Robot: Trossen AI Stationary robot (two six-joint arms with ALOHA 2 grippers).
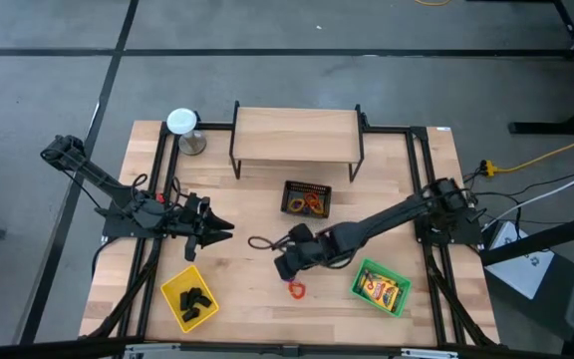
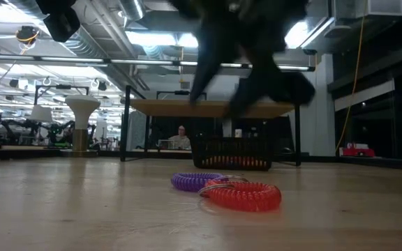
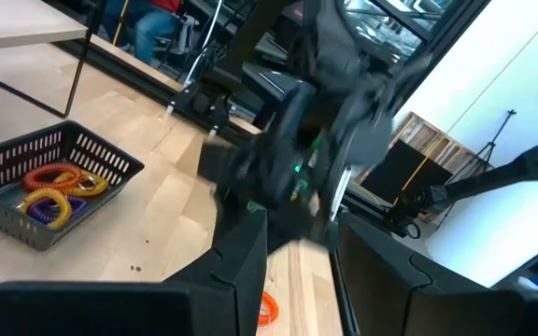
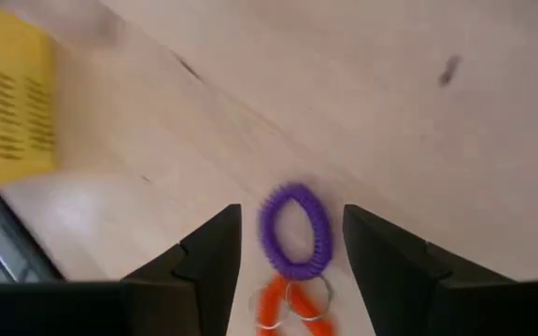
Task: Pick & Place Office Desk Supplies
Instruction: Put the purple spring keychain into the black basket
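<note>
Right pincer [image 4: 290, 266] spread wide, hovering over purple ring [image 4: 295, 231] on surface [image 1: 247, 274], one finger each side, not touching. Red ring [image 2: 241, 195] just beside purple, at 6 o'clock of surface centre. Left pincer [image 1: 219, 232] at 9 o'clock, idle, spread apart w/ nothing between.

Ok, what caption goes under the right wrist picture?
Open right gripper poised over a purple ring beside a red ring on the table.

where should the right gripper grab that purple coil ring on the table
Come straight down on the purple spiral coil ring, lying flat beside the red coil ring. Pinch one side of its loop, one finger inside and one outside. The right gripper already straddles it, fingers open.
</note>
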